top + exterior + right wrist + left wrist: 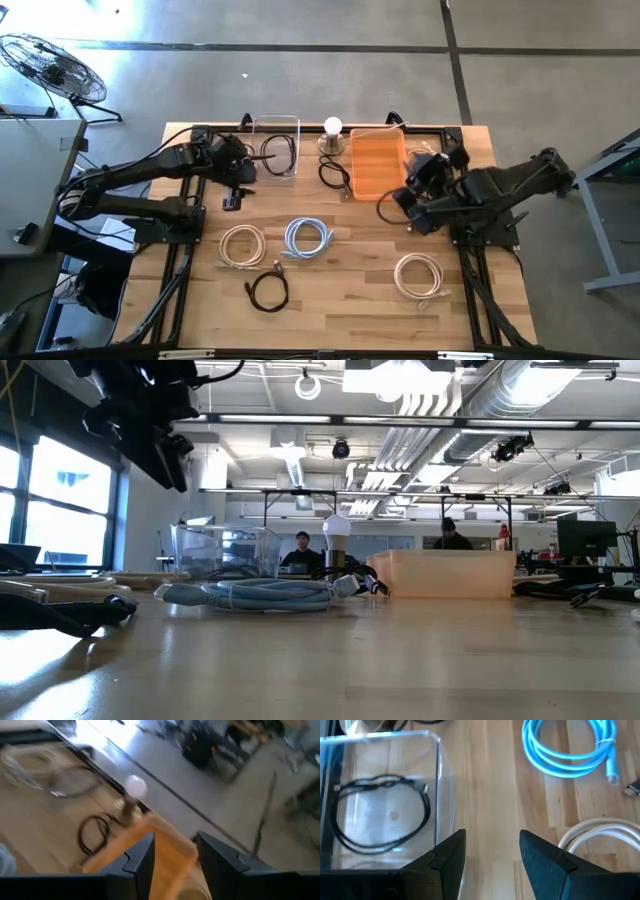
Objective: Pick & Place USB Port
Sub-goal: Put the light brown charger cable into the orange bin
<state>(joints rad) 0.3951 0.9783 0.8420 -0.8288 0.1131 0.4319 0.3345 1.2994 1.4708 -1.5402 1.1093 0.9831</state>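
Several coiled cables lie flat on the wooden table: a blue one (308,237) (565,750), a white one (242,245) (600,832), a black one (268,290) and a second white one (420,275). Another black cable (380,812) lies inside the clear bin (275,145). One more black cable (335,175) (92,835) rests beside the orange bin (377,163). My left gripper (243,188) (492,855) hangs open just off the clear bin's near side, nothing between its fingers. My right gripper (405,188) (175,855) is open and empty above the orange bin's near right corner.
A lamp with a white bulb (333,127) (134,787) stands at the far edge between the two bins. Bare wood lies along the table's near edge. In the low view, people sit at desks far behind the table.
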